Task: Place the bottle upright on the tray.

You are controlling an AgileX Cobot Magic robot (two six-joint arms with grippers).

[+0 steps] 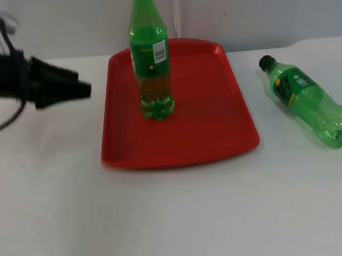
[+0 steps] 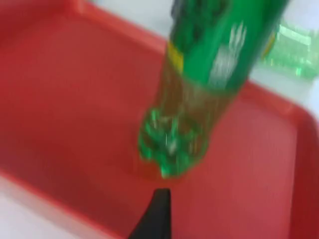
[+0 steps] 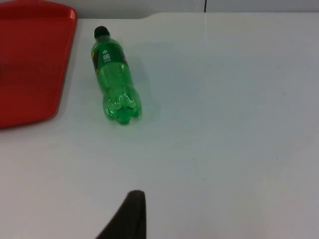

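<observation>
White table [image 1: 178, 222] is lying nearest, bearing the red tray [image 1: 218, 130] at its middle; on the tray one green bottle [image 1: 150, 58] is standing upright, cap on, so that part looks done; a second bottle [image 1: 308, 102] is lying on its side on the table, just right of the tray, cap pointing toward the wall, and probably it is what is left. Left gripper [image 1: 76, 88] is hanging over the table left of the tray, apart from the upright bottle [image 2: 194, 99]; whether its fingers are apart I cannot tell. Right gripper is looking down at the lying bottle [image 3: 113, 82] beside the tray [image 3: 35, 64], apparently waiting.
</observation>
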